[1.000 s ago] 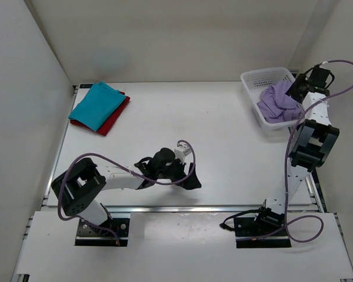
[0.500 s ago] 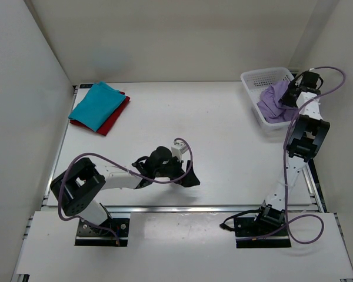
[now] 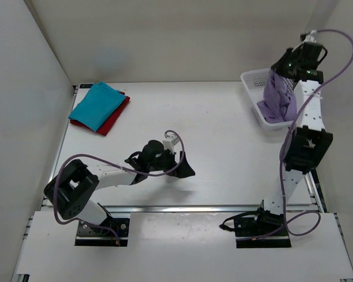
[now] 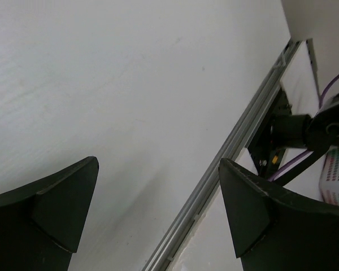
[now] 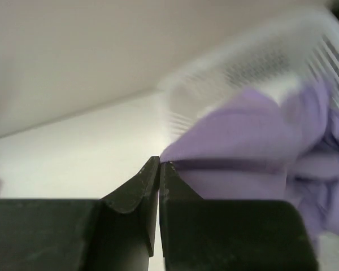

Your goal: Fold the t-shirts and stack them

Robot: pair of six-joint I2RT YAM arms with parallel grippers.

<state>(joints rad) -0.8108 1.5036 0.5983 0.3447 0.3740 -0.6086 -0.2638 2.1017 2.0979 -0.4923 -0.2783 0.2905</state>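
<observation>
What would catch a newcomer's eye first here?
The lavender shirt, hanging from the shut right fingers into the white basket at the far right. Next, the teal shirt folded on the red shirt at the far left, and the left fingers open over the table.

No writing, label, brand or number can be read anywhere: the teal t-shirt, dark red t-shirt, lavender t-shirt, white basket and table show plain surfaces.
</observation>
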